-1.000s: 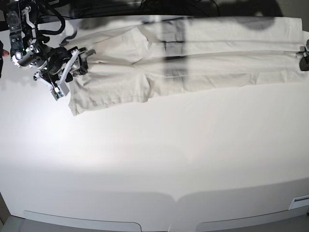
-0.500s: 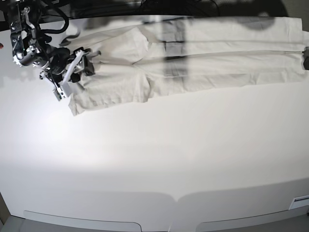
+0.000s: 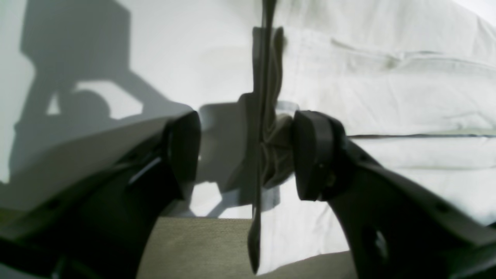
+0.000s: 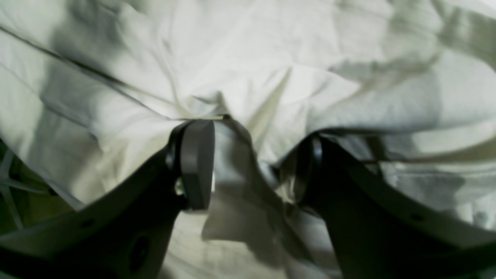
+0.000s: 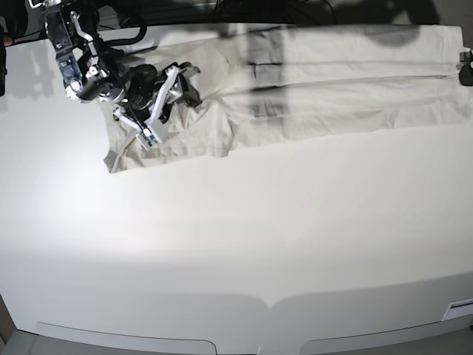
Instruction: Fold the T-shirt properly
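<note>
The pale T-shirt (image 5: 332, 89) lies stretched in a long band along the table's far edge. Its left end is rumpled under my right gripper (image 5: 168, 103). In the right wrist view the T-shirt (image 4: 271, 69) bunches into folds, and my right gripper (image 4: 254, 166) is open with a hump of cloth draped between and over its fingertips. Only a sliver of my left gripper (image 5: 467, 68) shows at the shirt's right end. Up close the left gripper (image 3: 250, 155) is part open around a thin upright edge of fabric (image 3: 277, 143) that lies against the right pad (image 3: 312, 155).
The white table (image 5: 236, 244) stretches wide in front of the shirt toward its near edge. Dark cables and the right arm's base (image 5: 63, 44) crowd the far left corner. Shadows fall across the shirt's middle.
My right gripper has travelled right, from beside the shirt's left end onto it, bunching the cloth there. The left arm has barely shifted at the right edge.
</note>
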